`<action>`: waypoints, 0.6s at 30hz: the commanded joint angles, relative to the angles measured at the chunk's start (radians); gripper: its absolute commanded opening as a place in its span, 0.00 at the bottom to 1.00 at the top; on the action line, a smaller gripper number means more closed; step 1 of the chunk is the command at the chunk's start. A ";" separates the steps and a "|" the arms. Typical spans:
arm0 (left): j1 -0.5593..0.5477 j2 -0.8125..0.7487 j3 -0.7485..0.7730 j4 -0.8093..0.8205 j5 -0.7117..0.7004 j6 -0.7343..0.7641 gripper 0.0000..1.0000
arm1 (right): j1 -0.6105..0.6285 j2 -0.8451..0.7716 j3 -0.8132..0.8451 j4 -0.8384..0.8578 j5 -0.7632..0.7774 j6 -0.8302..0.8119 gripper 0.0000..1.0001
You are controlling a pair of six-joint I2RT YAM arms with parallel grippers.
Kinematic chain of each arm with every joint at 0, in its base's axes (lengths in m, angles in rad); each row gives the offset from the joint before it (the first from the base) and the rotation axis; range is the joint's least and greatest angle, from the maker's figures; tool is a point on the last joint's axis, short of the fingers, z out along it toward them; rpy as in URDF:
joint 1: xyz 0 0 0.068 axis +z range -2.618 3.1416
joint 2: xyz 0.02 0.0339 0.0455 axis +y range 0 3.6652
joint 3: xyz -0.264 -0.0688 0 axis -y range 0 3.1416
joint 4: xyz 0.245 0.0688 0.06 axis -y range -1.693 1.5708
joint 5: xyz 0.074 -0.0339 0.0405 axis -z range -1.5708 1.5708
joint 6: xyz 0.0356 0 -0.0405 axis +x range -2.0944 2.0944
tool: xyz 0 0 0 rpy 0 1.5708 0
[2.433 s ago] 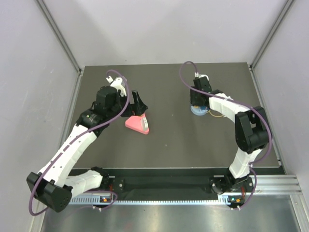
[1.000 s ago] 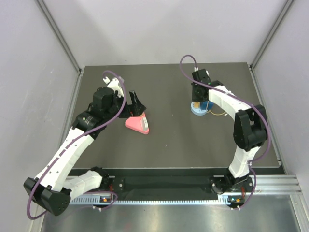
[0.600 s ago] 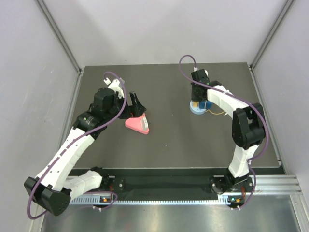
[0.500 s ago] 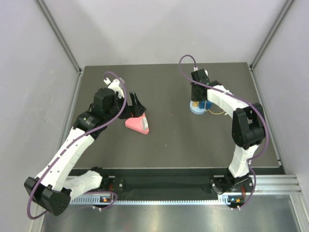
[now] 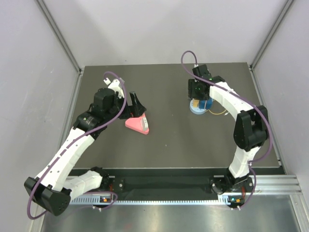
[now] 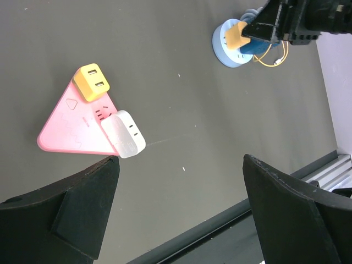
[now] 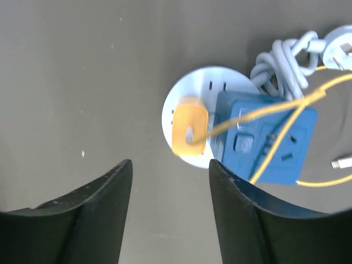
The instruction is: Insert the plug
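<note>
Soft, even light falls from above; the dark tabletop [image 5: 169,140] shows only faint shadows and no glare. The overhead view is sharp. In the right wrist view the plug [image 7: 190,132] looks slightly blurred, and both wrist views show the near jaws as dark, unfocused shapes.

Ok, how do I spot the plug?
On the right side of the dark table sits a pale blue round socket. The plug is the little yellow square sitting on it, beside a dark blue cube. Unlike the yellow block on the pink triangle, it has a thin yellow wire.
</note>
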 commanded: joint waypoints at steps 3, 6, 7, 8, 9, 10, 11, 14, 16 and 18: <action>0.000 -0.012 0.054 0.038 -0.007 0.027 0.98 | -0.004 -0.188 -0.059 -0.053 -0.077 0.031 0.64; 0.002 -0.006 0.080 0.032 -0.005 0.037 0.98 | 0.001 -0.305 -0.158 -0.049 -0.127 0.017 0.71; 0.000 -0.004 0.088 0.030 0.004 0.043 0.98 | 0.004 -0.375 -0.179 -0.050 -0.135 0.006 0.76; 0.000 -0.004 0.100 0.030 0.013 0.054 0.98 | 0.006 -0.412 -0.199 -0.049 -0.159 0.002 0.79; 0.000 -0.006 0.106 0.032 0.022 0.059 0.98 | 0.006 -0.454 -0.243 -0.046 -0.160 -0.003 0.83; 0.002 -0.006 0.109 0.038 0.027 0.063 0.98 | 0.004 -0.532 -0.266 -0.043 -0.176 -0.008 0.97; 0.000 -0.006 0.118 0.042 0.035 0.073 0.98 | 0.006 -0.570 -0.288 -0.039 -0.198 -0.006 1.00; 0.000 -0.009 0.138 0.070 0.053 0.079 0.98 | 0.004 -0.733 -0.381 -0.003 -0.233 -0.005 1.00; 0.002 -0.024 0.137 0.094 0.079 0.082 0.98 | 0.004 -0.848 -0.438 0.016 -0.256 0.008 1.00; 0.000 -0.050 0.117 0.145 0.096 0.088 0.98 | 0.004 -0.960 -0.494 0.053 -0.279 0.026 1.00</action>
